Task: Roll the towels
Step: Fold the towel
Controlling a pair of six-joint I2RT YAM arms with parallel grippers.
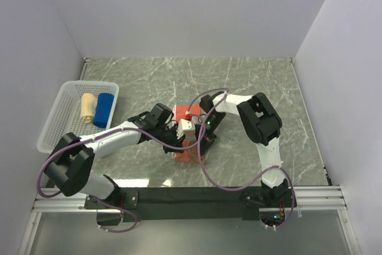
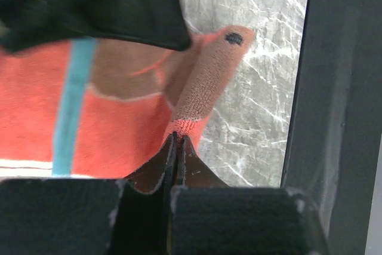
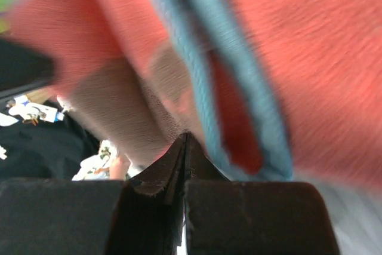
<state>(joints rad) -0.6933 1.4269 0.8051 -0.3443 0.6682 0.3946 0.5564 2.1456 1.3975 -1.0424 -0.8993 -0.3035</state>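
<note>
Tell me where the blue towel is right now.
In the top external view, the blue towel lies rolled inside the white basket at the far left, with the beige towel right beside it on its left.

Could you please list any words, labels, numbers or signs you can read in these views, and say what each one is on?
None can be read. The white-and-blue patches in the right wrist view are too blurred; the dark mark on the orange towel is no legible text.

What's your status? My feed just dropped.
Shut on orange towel: left hand, right hand. In basket: beige roll, blue roll. No obstruction seen.
</note>
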